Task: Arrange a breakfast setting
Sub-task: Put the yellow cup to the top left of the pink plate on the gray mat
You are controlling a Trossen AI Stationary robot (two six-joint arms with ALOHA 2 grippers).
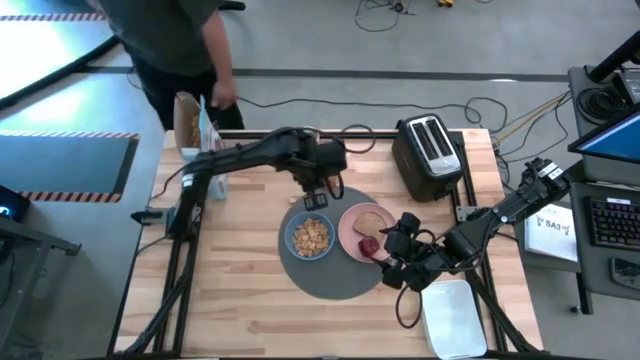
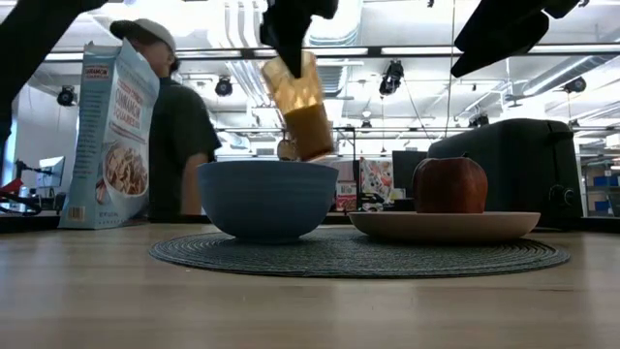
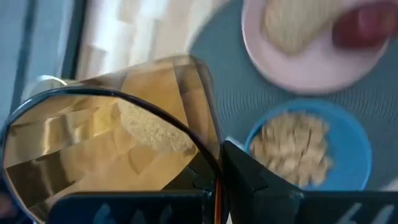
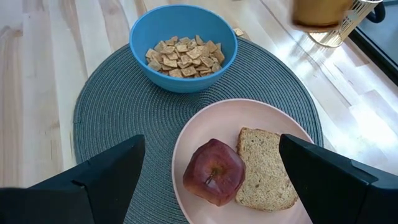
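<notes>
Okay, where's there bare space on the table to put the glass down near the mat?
Bare wood lies between the mat's far edge and the table's far rim, under the left pincer holding the glass, and wide bare wood left of the mat. Crowded: the right, with toaster, right pincer and white tray.

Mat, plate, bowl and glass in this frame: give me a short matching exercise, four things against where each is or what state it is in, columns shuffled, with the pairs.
Things:
1. blue bowl
2. red apple
3. glass of orange drink
4. black toaster

States:
a. tilted in the air, gripped by the left gripper
b. on the pink plate beside the toast slice
c. on the table, off the mat
d. on the mat, holding cereal

Pairs: 1-d, 2-b, 3-a, 4-c
</notes>
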